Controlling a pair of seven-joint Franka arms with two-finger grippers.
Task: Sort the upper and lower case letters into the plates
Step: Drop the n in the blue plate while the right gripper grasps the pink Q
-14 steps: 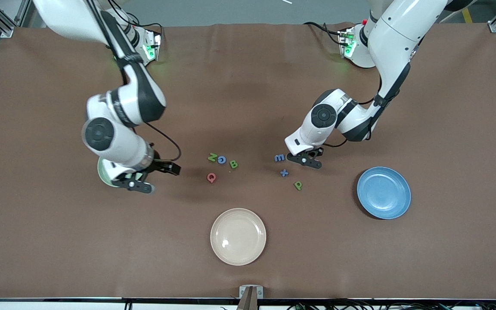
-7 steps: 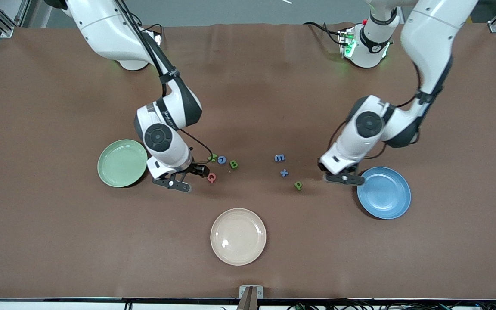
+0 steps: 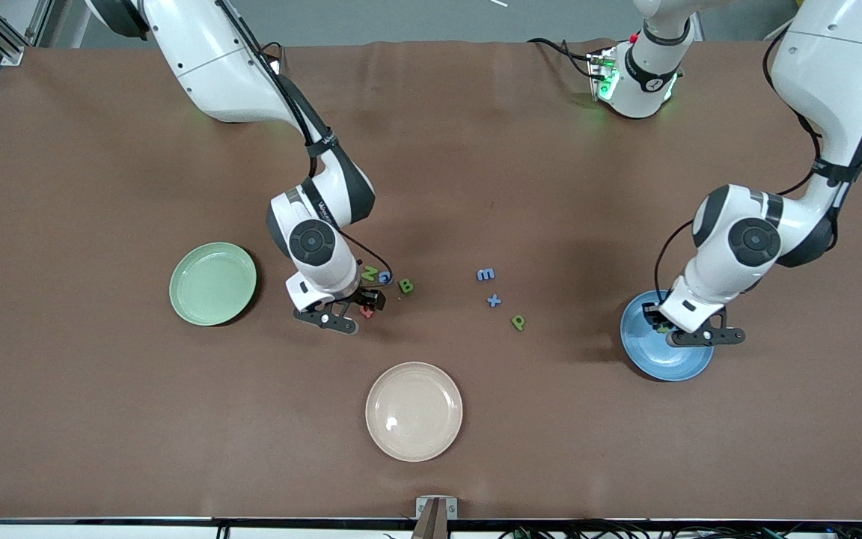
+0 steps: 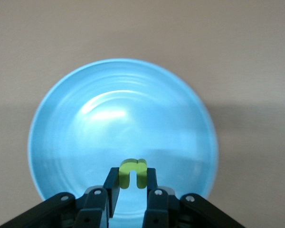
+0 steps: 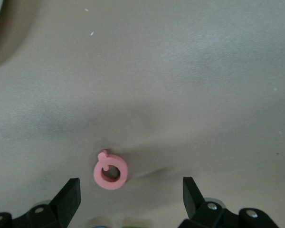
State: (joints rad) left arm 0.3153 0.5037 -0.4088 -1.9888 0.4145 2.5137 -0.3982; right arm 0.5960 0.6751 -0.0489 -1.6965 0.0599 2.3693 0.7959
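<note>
Brown table (image 3: 87, 419), chunky green u (image 4: 133, 173), pink Q (image 5: 110, 171)

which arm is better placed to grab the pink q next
The right arm. Its open tool hangs just above the small pink toy letter Q, fingers either side. The left tool is over the round blue plastic plate, shut on the green toy letter u.

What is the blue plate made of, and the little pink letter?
The blue plate looks like smooth, glossy plastic: light glints off its inside. The pink letter Q seems to be matte foam or soft plastic, thick and dull, without any shine.
</note>
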